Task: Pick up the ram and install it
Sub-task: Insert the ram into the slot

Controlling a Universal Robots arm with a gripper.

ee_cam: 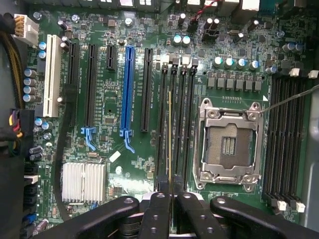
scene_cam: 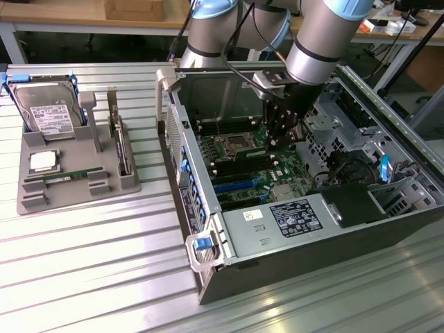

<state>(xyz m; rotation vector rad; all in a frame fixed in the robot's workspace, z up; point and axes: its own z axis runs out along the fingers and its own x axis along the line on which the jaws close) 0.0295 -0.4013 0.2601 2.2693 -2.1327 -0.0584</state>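
Observation:
In the wrist view the ram shows edge-on as a thin pale line running along the black memory slots beside the empty CPU socket. My gripper is shut on its near end, one black finger on each side. Whether the stick sits in a slot or hangs just above it, I cannot tell. In the exterior view the gripper is lowered inside the open computer case, over the motherboard.
A grey tray at the exterior view's left holds a hard drive, a silver CPU chip and another green memory stick. Case walls, cables and a drive cage surround the board. A blue slot lies beside the memory slots.

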